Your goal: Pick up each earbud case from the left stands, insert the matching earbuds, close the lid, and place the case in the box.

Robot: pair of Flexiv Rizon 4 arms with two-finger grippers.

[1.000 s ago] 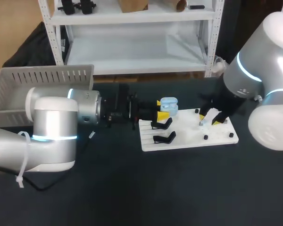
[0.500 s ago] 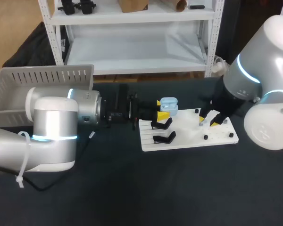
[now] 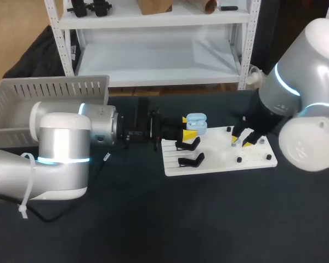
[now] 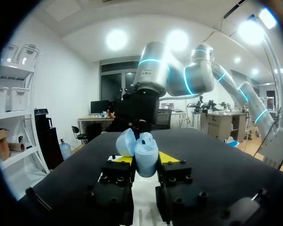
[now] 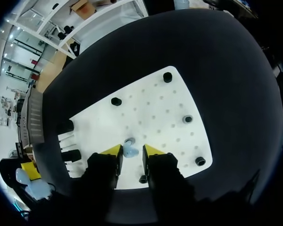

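Directly beneath the right gripper, the earbud sat between its closing fingers; the left gripper, well apart, clenched the open case

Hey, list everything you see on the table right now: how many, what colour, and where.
earbud case: one, light blue, lid open, held just off the left end of the board
earbud: one, pale blue, on the board's right part
stands: two, black, left end of the board, no case on either
pegs: six showing, four black and two grey, spread over the board's right part
board: one, white, middle of the table
box: one, grey, slatted, far left
table: one, black
left gripper: yellow tips, shut on the earbud case
right gripper: yellow tips, closing, the earbud between them
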